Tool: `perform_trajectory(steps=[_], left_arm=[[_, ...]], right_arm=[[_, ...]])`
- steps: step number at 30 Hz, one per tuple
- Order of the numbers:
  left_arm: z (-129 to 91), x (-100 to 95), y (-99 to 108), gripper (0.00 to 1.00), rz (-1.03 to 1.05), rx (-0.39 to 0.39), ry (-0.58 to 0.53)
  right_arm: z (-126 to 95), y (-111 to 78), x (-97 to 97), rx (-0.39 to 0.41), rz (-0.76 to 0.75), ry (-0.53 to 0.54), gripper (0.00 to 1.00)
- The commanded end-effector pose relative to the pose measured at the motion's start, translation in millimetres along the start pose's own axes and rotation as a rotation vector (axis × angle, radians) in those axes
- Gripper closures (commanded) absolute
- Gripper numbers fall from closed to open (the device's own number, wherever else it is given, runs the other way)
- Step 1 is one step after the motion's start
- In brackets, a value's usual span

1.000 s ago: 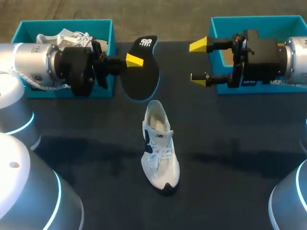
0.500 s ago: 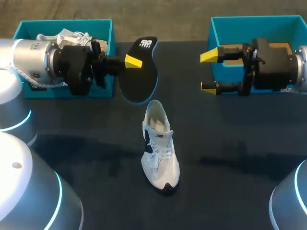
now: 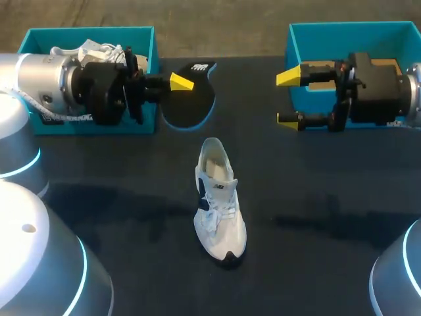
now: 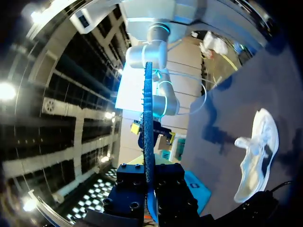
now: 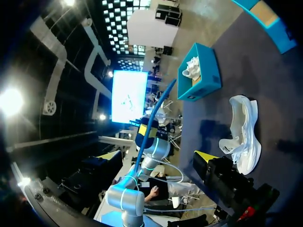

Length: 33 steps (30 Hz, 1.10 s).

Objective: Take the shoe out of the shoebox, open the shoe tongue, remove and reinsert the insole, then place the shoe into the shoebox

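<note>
Insole held edge-on in the left gripper

The left gripper (image 4: 150,191) has its black fingers pressed against both faces of the insole (image 4: 147,127), which rises straight ahead of it as a thin blue-edged strip. Off to one side the white shoe (image 4: 258,156) lies alone on the dark table (image 4: 246,94), well apart from the gripper. Beyond the insole stands the right arm (image 4: 163,101), with a teal shoebox (image 4: 194,184) near it.

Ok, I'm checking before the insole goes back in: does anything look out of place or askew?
Nothing spilled or damaged. Only the black insole is out of place: the left gripper holds it apart from the white shoe, which stands upright on the table.
</note>
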<state>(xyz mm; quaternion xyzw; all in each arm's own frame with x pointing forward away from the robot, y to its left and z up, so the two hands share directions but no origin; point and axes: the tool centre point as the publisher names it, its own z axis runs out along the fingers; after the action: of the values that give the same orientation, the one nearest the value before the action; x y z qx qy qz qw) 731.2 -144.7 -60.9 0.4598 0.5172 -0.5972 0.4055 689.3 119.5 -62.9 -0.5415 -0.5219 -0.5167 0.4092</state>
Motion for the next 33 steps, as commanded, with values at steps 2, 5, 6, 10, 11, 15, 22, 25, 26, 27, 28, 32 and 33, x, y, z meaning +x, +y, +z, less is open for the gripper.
perform_trajectory(steps=[2,5,6,10,11,15,22,25,26,27,28,32,33], left_arm=[[-4.0,-3.6,4.8,1.0,-0.472,0.073,0.064],[-2.9,-0.3,2.2,1.0,-0.669,0.053,0.061],[-2.0,0.7,2.5,1.0,-0.758,0.028,0.038],[0.6,3.5,-6.0,1.0,-1.018,-0.004,-0.049],[1.5,3.2,-8.0,1.0,-1.051,-0.007,-0.07],[1.5,5.4,-14.0,1.0,-1.095,-0.028,-0.136],[1.5,5.4,-14.0,1.0,-1.095,-0.028,-0.136],[1.5,5.4,-14.0,1.0,-1.095,-0.028,-0.136],[1.5,5.4,-14.0,1.0,-1.095,-0.028,-0.136],[1.5,5.4,-14.0,1.0,-1.095,-0.028,-0.136],[1.5,5.4,-14.0,1.0,-1.095,-0.028,-0.136],[2.7,4.0,-14.0,1.0,-1.225,0.001,-0.136],[3.1,2.6,-13.9,1.0,-1.325,0.008,-0.133]], right_arm=[[1.2,-0.6,-0.3,-0.002,0.001,-0.002,0.0],[1.2,-0.6,-0.3,-0.002,0.001,-0.002,0.0],[1.2,-0.6,-0.3,-0.002,0.001,-0.002,0.0],[1.2,-0.6,-0.3,-0.002,0.001,-0.002,0.0],[1.2,-0.6,-0.3,-0.002,0.001,-0.002,0.0],[1.2,-0.6,-0.3,-0.002,0.001,-0.002,0.0],[1.2,-0.6,-0.3,-0.002,0.001,-0.002,0.0],[1.2,-0.6,-0.3,-0.002,0.001,-0.002,0.0],[1.2,-0.6,-0.3,-0.002,0.001,-0.002,0.0],[1.2,-0.6,-0.3,-0.002,0.001,-0.002,0.0],[1.2,-0.6,-0.3,-0.002,0.001,-0.002,0.0],[1.2,-0.6,-0.3,-0.002,0.001,-0.002,0.0],[1.2,-0.6,-0.3,-0.002,0.001,-0.002,0.0]])
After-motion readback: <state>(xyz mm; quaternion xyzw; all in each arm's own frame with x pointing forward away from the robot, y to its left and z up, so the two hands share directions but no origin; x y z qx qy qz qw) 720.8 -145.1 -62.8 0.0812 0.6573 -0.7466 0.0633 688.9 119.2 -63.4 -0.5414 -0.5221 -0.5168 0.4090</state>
